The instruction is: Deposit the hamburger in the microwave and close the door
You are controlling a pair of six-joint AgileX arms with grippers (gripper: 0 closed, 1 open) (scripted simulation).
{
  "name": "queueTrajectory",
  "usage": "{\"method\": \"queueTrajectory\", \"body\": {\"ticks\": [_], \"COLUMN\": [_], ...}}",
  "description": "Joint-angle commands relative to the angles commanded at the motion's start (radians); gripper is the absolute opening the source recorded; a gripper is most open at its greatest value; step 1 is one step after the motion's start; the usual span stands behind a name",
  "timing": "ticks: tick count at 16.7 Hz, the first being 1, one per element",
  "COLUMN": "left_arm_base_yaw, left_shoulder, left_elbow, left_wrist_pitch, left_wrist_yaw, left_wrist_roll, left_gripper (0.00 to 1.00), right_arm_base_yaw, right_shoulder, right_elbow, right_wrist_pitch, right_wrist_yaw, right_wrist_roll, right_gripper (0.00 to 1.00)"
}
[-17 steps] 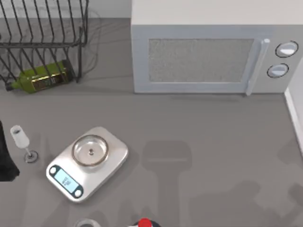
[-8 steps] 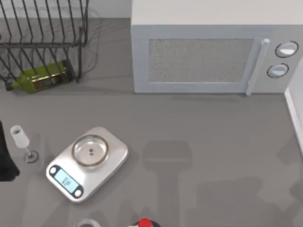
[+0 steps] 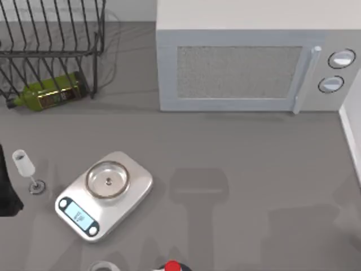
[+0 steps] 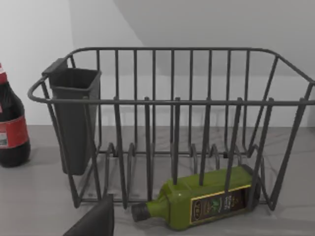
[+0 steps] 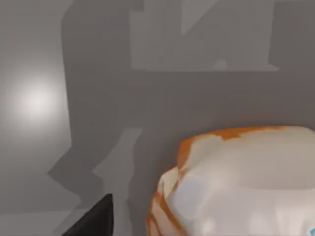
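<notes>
The microwave stands at the back right of the table. Its door, with the speckled window, is shut, and the white handle runs along its right edge beside two knobs. In the right wrist view a dark part of my right gripper hangs over bare grey table. A pale rounded thing with orange edges lies close beside it, and I cannot tell whether it is the hamburger. My left arm is parked at the table's left edge, and its gripper faces the dish rack.
A wire dish rack stands at the back left with a green bottle lying at its front. A small wine glass and a silver kitchen scale stand front left. A red-capped thing sits at the front edge, and a dark bottle stands by the rack.
The arm shadows on the table's front right have slid further right. Nothing on the table has moved, and the door stays shut.
</notes>
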Motion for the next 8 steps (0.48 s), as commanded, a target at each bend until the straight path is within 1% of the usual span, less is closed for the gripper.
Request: {"method": "queueTrajectory", "body": {"ticks": [3, 8], "left_arm_base_yaw": [0.000, 0.000], "left_shoulder": [0.000, 0.000], "left_elbow": [0.000, 0.000], "left_wrist_pitch": [0.000, 0.000], "left_wrist_yaw": [0.000, 0.000], "left_wrist_roll": [0.000, 0.000], "left_gripper": [1.00, 1.00], "right_arm_base_yaw": [0.000, 0.000], "right_shoulder": [0.058, 0.070], "right_elbow": [-0.055, -0.066], "right_wrist_pitch": [0.110, 0.131], "right_wrist_yaw": [0.000, 0.000], "right_wrist_roll": [0.001, 0.001], "right_gripper": [1.00, 1.00]}}
